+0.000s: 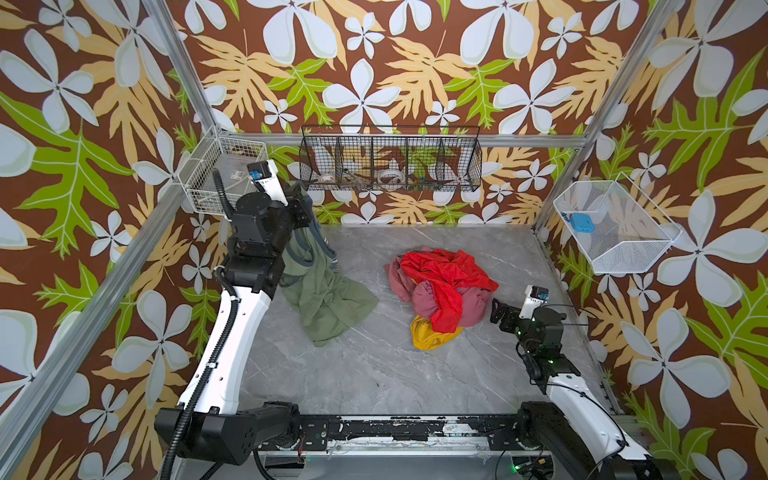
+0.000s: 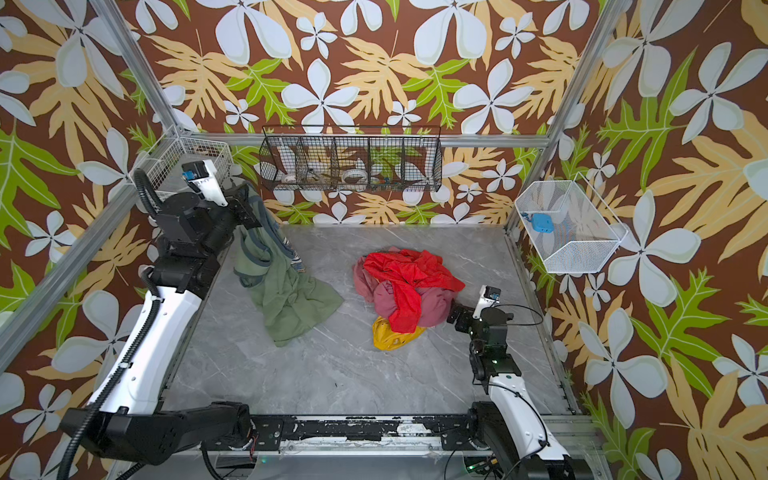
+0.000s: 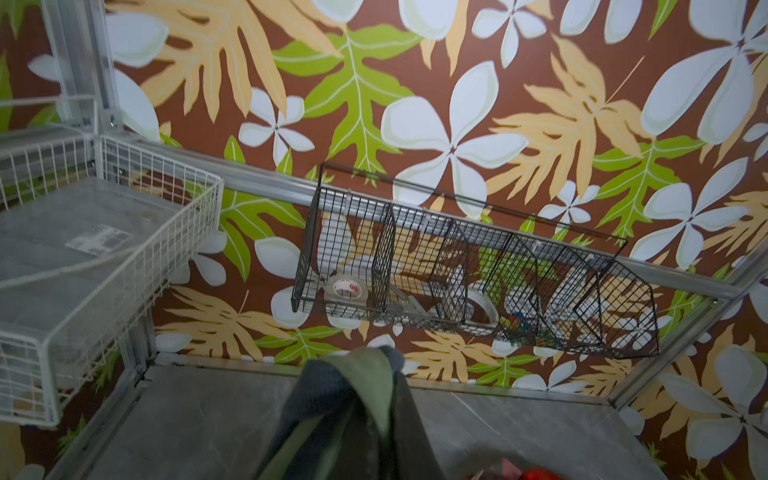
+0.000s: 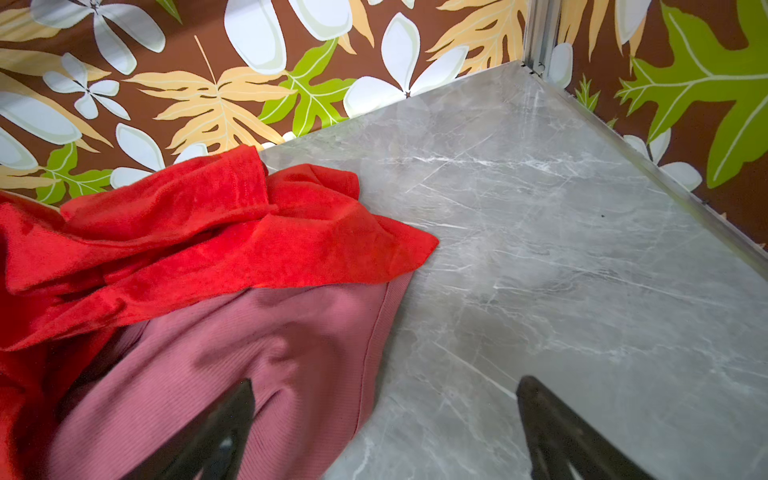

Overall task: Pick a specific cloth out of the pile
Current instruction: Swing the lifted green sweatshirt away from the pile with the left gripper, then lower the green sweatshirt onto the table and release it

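Nearest the camera, the raised left hand (image 1: 307, 208) is clenched on the green cloth (image 1: 328, 299), its tail on the surface (image 1: 374, 374), apart from the pile (image 1: 440, 286). It looks soft and floppy, so the bunched grey trim (image 3: 320, 390) seems the surest hold. The right hand (image 4: 382, 415) is released beside the pile.

Left pincer (image 1: 306, 204) is raised at far left, clamped on the cloth (image 1: 328, 295). Olive-green fabric hangs from it, with grey-blue trim looped near the top and the lower part spread on the counter (image 1: 374, 374). A strip of bare counter lies between the cloth and the pile (image 1: 440, 286). The pile sits right of centre: bright red on top, dusty pink-maroon beneath, mustard yellow poking out at the near edge. Right pincer (image 1: 500, 311) is low, just beside the pile's right edge; its jaws are open. Black wire basket (image 1: 390, 164) on far wall. White basket (image 1: 224, 174) far left, white mesh basket (image 1: 615, 232) right.
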Controlling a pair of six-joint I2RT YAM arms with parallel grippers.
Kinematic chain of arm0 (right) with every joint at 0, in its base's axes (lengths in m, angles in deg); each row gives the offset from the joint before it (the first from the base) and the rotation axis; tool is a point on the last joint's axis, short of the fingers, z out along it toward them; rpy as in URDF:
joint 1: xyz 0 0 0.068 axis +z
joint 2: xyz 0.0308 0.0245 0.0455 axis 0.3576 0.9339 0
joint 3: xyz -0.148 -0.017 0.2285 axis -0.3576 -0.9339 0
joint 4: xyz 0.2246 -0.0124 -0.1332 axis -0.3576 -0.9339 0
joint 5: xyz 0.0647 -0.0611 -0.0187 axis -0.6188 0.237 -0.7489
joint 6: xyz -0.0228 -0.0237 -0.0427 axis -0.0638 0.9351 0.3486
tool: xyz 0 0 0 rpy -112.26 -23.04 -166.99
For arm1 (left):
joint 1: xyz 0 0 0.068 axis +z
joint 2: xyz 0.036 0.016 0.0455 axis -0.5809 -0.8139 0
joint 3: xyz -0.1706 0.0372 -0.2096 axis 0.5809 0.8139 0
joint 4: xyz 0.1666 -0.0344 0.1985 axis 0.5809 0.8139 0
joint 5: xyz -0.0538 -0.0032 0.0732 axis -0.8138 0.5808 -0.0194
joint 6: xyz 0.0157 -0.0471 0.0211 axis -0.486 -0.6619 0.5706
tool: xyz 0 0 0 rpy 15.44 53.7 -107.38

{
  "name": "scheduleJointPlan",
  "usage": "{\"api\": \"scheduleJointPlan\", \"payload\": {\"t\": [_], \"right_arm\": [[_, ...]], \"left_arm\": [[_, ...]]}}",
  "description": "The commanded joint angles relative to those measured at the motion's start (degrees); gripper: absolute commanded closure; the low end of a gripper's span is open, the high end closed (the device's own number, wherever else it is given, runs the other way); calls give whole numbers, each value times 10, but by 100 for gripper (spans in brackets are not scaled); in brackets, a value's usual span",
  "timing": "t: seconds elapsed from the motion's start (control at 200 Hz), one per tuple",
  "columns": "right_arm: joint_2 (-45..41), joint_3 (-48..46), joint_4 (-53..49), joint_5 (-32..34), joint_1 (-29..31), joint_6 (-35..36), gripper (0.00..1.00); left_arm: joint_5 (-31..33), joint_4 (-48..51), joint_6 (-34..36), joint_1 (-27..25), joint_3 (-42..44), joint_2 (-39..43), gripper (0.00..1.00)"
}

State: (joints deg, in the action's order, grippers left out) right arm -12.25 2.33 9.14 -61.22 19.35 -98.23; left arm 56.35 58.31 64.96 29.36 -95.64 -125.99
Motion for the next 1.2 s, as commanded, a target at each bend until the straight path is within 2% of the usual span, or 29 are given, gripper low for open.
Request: {"api": "scheduleJointPlan", "payload": {"t": [0.0,0.075,0.405,0.766,0.876,1.196], "right_arm": [[-3,1,0,2,-1,-5,2],[-6,1,-1,1,-1,-8,2],[3,-1,11,-7,-1,-18,2],[47,7,38,-25,0,-23,2],[63,13,42,-33,0,-23,2],[67,11,43,-34,2,-24,2]], "left_arm": [[-31,-46,-51,0,39,3,100],[-46,-62,-77,-2,74,10,100],[-43,-108,-170,-27,250,97,100],[23,-47,-246,-28,445,255,100],[26,-35,-277,-28,502,288,100],[12,-51,-342,-28,632,293,100]]}}
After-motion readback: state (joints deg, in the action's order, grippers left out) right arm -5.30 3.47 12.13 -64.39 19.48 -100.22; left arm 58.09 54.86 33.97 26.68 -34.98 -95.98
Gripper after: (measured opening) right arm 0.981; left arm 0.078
